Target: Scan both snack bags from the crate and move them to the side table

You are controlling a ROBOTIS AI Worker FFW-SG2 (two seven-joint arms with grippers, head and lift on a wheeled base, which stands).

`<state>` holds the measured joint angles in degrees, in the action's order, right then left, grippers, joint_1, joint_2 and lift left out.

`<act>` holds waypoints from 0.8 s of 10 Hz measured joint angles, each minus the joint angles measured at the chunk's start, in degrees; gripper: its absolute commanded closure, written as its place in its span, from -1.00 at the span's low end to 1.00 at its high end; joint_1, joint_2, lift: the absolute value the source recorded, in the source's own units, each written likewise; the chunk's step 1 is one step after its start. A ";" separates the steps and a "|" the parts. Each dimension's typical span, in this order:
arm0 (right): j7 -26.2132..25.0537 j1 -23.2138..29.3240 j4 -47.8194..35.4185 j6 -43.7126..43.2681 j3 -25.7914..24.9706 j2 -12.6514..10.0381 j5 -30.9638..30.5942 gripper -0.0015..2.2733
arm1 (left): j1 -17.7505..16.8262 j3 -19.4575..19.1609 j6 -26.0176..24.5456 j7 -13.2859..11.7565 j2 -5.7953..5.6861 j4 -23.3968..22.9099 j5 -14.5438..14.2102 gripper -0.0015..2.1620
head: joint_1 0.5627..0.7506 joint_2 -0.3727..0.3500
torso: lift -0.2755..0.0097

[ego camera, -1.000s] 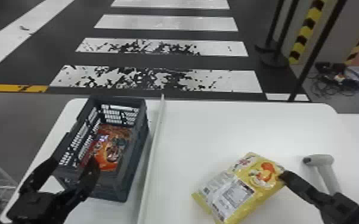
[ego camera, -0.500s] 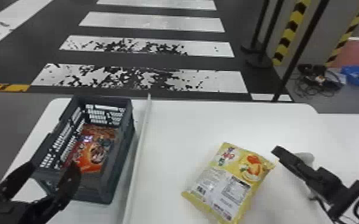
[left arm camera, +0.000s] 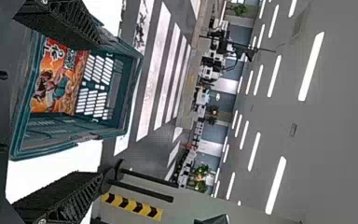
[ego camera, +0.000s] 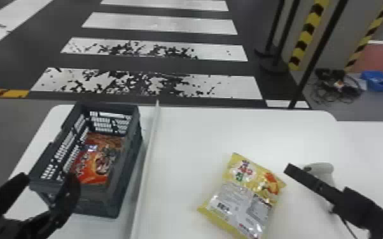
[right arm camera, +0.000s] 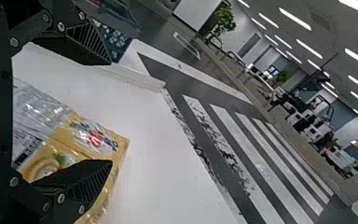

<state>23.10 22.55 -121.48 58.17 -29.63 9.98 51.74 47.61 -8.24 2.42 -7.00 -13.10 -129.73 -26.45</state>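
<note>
My left gripper [ego camera: 46, 186] stands open over the near left corner of the dark crate [ego camera: 129, 165]. A red-orange snack bag [ego camera: 93, 165] lies inside that crate. In the left wrist view the open left gripper [left arm camera: 99, 109] has the orange bag [left arm camera: 56, 84] lying in the crate beyond its fingers. My right gripper [ego camera: 346, 174] is beside the right corner of the yellow snack bag [ego camera: 241, 197], which lies on the white table. The right wrist view shows the right gripper [right arm camera: 109, 112] open, one finger in front of the yellow bag [right arm camera: 86, 133]. The light-grey scanner [ego camera: 323, 170] is partly hidden behind a right finger.
A raised white strip [ego camera: 146, 165] divides the tabletop [ego camera: 194, 133] between crate and yellow bag. Another white surface [ego camera: 375, 136] adjoins at the right. Black posts [ego camera: 311, 60] rise beyond the far edge.
The head view has swung a little to the right. My right gripper has shifted from the yellow bag's right corner toward the far side, and the bag has turned slightly.
</note>
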 measured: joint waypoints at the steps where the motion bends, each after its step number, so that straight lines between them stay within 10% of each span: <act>1: 0.37 3.87 -5.48 1.10 0.97 -2.03 -0.01 -0.06 | 0.00 0.34 0.48 -0.03 0.00 0.13 0.04 -0.97 | 0.41 0.12 | 0.26; 3: 0.87 9.50 -12.06 2.42 5.26 -5.30 -3.60 0.80 | -0.08 1.10 1.28 0.01 0.00 0.35 0.49 -0.97 | 0.41 0.31 | 0.26; 8: 2.03 9.41 -8.09 -2.32 22.64 -7.37 -20.11 0.95 | -0.60 2.20 3.90 -0.03 -0.01 2.51 1.13 -0.97 | 0.41 0.76 | 0.26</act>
<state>25.13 31.97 -129.58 55.86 -6.99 2.61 31.63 47.01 -6.04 6.32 -7.03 -13.11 -127.22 -25.33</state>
